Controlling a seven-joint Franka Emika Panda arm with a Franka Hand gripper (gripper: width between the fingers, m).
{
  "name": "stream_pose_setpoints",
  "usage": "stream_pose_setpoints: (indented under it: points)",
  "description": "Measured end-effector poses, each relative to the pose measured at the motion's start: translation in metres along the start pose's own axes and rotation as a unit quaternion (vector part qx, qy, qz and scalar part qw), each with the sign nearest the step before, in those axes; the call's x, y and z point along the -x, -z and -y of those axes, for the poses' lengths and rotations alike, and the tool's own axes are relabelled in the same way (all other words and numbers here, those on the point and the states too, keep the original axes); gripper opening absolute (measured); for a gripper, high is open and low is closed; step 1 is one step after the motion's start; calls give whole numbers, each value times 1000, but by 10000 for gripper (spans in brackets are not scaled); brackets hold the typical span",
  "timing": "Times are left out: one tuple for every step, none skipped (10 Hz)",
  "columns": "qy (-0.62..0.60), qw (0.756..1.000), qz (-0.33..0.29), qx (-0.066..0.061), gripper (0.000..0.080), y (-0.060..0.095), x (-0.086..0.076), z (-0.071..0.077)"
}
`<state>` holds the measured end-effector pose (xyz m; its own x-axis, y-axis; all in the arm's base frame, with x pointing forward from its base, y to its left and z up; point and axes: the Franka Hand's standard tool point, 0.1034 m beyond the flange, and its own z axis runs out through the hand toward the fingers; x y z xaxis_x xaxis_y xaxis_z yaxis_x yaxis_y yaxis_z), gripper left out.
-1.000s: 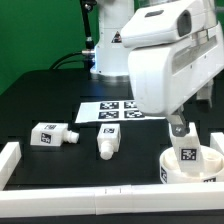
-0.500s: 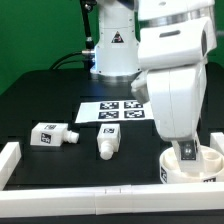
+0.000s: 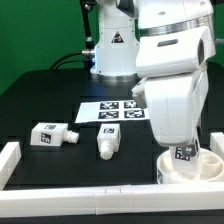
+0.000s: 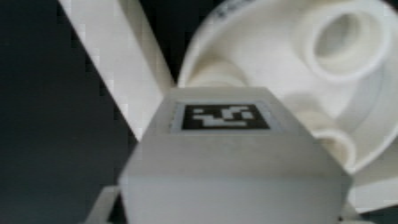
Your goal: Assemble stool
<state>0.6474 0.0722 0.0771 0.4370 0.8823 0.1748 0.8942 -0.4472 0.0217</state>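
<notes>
The standing leg rises roughly upright out of the seat, the round rimmed disc that rests on the table at the exterior view's right, close behind the front rail. Its long axis runs near vertical, straight up into the gripper, which hangs directly over it. So the leg lies below the hand and in line with it, not off to a side. In the wrist view the leg's tag fills the middle, with the seat's pale inside beyond it. Whether the fingers are pinching the leg or only straddling it I cannot tell (the bulky hand hides them in one view, and the leg fills the other). My guess is that the step in hand is seating this leg in the disc — any next move turns on that vertical line. Well apart toward the exterior view's left, the second leg and third leg lie on their sides, the second just in front of the marker board; neither stands in the way.
</notes>
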Motion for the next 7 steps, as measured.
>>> stream_pose_setpoints:
  points:
    - [-30,1000,-1,0,334,0,0,0]
    - [-74,997,-4,5,334,0,-2,0]
    - [-116,993,-11,12,334,-1,-4,0]
    - [-200,980,-23,11,334,-2,-6,0]
    - [-286,957,-40,8,334,-3,-7,-1]
    - [-370,927,-62,4,334,-3,-6,-3]
    - [-393,917,-67,3,334,-3,-6,-4]
